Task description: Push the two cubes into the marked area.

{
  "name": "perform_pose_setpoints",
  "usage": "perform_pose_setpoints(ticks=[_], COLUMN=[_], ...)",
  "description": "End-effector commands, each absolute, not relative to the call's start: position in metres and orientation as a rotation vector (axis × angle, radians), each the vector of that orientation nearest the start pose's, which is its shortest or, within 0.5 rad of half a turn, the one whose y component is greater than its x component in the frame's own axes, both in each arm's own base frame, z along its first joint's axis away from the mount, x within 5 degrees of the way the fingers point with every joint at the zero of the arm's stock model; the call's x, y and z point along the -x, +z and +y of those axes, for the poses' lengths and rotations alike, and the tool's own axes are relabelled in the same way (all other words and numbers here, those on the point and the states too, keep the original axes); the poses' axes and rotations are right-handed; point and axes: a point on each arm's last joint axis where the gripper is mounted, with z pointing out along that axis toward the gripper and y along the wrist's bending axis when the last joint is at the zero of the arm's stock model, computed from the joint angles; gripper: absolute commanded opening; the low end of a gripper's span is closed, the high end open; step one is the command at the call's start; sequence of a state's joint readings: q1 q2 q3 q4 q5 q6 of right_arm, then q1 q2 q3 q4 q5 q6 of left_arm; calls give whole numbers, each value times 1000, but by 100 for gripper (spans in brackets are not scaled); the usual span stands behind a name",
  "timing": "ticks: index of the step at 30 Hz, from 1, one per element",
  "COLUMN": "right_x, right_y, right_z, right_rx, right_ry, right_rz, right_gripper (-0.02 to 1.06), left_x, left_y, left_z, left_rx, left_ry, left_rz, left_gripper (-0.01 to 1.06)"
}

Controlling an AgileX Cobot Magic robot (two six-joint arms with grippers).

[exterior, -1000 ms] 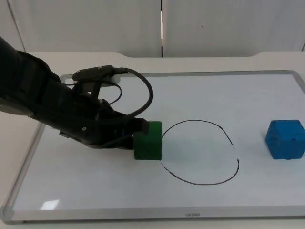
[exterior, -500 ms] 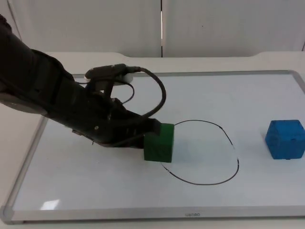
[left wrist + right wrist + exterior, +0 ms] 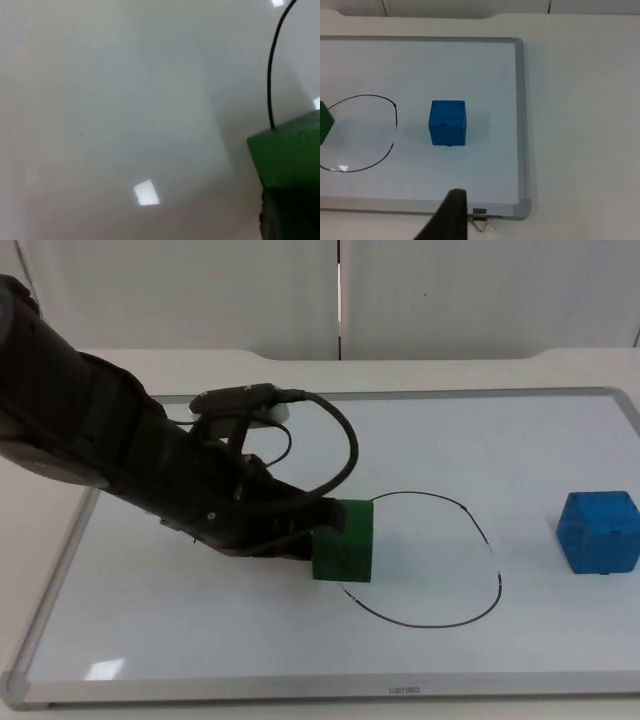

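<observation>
Top view: a whiteboard (image 3: 200,640) with a grey frame lies flat on the white table (image 3: 60,530). A black hand-drawn ring (image 3: 497,585) sits near the board's middle. The left arm reaches in across the board's left half, and the left gripper (image 3: 322,525) is pressed against the left side of the green cube (image 3: 344,540). The cube stands on the ring's left edge, covering the line, partly inside the ring and partly out (roughly half each). The gripper's tip is dark against the arm, so I cannot tell whether its fingers are apart or closed; nothing looks grasped, the cube is just touched from the side. The blue cube (image 3: 599,531) stands well apart to the right, outside the ring, near the board's right frame, with nothing touching it.

Left wrist view: the green cube (image 3: 287,152) is close up, with a black fingertip (image 3: 290,215) right against it. A stretch of the ring's line (image 3: 271,65) runs away from the cube's top edge over the bare board (image 3: 125,100). Bright light spots reflect off the board surface.

Right wrist view: the right arm waits off the board, looking down on its right end. The blue cube (image 3: 448,123) stands alone on the board (image 3: 519,100), between the ring (image 3: 395,120) and the frame. A sliver of the green cube (image 3: 325,122) shows on the far side of the ring. One black fingertip (image 3: 451,215) of the right gripper hangs over the frame edge, next to a small metal clip (image 3: 480,220); finger state cannot be told, and it holds nothing visible.
</observation>
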State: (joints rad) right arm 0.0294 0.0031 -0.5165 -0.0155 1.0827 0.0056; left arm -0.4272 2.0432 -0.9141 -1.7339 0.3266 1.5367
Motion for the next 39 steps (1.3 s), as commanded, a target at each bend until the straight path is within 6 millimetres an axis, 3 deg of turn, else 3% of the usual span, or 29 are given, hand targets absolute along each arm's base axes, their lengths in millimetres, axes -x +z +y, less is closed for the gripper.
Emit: perform_pose_setpoints(ticks=[1,9,25,34,39], right_x=[7,7,7,7,7], right_y=[280,280,280,280,280], right_z=[-2,-2,-2,-2,-2], right_rx=[24,24,24,24,24], right_ry=[8,8,8,8,8], right_rz=[2046,2046,2046,2046,2046], right_gripper=[105,105,105,105,105], left_x=[-311,-307,-303,-309,-314], left_y=[83,85,86,86,103], left_z=[-182,-196,-204,-196,-189], left_rx=[-430,-480,-496,-474,-481], left_ry=[-686,-684,-699,-671,-676], left_rz=[2567,2551,2551,2548,2499], left_gripper=[0,0,0,0,0])
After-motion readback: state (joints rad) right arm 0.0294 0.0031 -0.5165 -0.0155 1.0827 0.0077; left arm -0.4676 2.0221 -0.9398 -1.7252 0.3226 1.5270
